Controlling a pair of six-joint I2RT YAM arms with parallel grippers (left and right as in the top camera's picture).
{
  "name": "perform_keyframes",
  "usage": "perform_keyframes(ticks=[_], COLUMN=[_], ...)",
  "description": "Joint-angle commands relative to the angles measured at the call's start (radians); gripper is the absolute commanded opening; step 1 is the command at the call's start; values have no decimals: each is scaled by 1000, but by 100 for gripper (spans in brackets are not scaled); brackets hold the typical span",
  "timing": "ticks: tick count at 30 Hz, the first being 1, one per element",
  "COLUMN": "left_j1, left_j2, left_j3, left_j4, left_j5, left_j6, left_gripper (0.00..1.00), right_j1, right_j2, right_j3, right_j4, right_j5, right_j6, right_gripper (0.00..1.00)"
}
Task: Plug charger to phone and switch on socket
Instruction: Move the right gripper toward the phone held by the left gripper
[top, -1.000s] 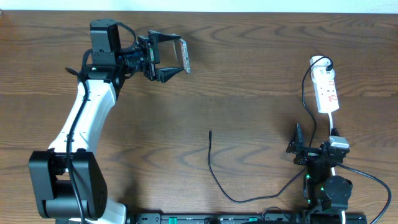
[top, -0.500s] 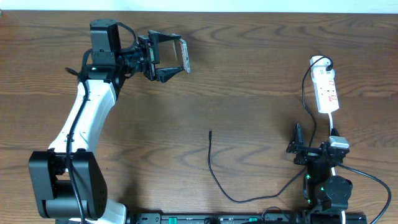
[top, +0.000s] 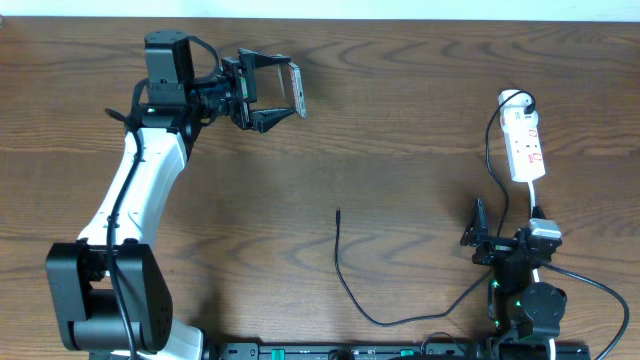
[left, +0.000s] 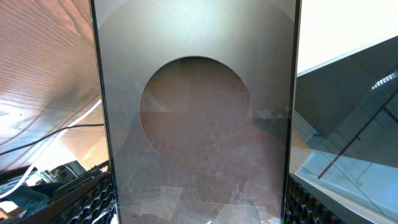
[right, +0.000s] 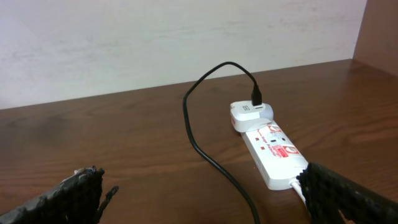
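Observation:
My left gripper (top: 272, 95) is shut on the phone (top: 296, 90), held on edge above the far left of the table. In the left wrist view the phone's grey-brown screen (left: 196, 112) with a dark round patch fills the frame between the padded fingers. The socket (top: 524, 140), a white power strip with red marks, lies at the far right; it also shows in the right wrist view (right: 273, 149). The charger (top: 345, 280) is a thin black cable from a white adapter (right: 250, 115) on the strip, its free tip (top: 338, 212) lying mid-table. My right gripper (top: 500, 240) is open and empty near the front right.
The strip's white cord (top: 535, 195) runs toward the right arm base (top: 525, 305). The left arm (top: 135, 180) stretches from the front left corner to the far left. A pale wall (right: 174, 37) stands behind the table's far edge.

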Motion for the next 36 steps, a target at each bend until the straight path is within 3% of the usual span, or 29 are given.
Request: perform_keyframes(ticks=[1,20,36], left_j1=[5,5,5], left_j2=[-26,-26,-26], left_j3=[15,15,13], left_j4=[10,9,8], left_j5=[36,32,-37], left_j6=[6,40,651], left_gripper=[7,7,7], right_j1=[5,5,5], right_j2=[-5,-5,-5], right_j3=[-1,-1,-1], right_j4=[-3,-3,-3], right_j5=[8,8,8], right_j6=[-7,-7,-7], right_gripper=[99,99,99])
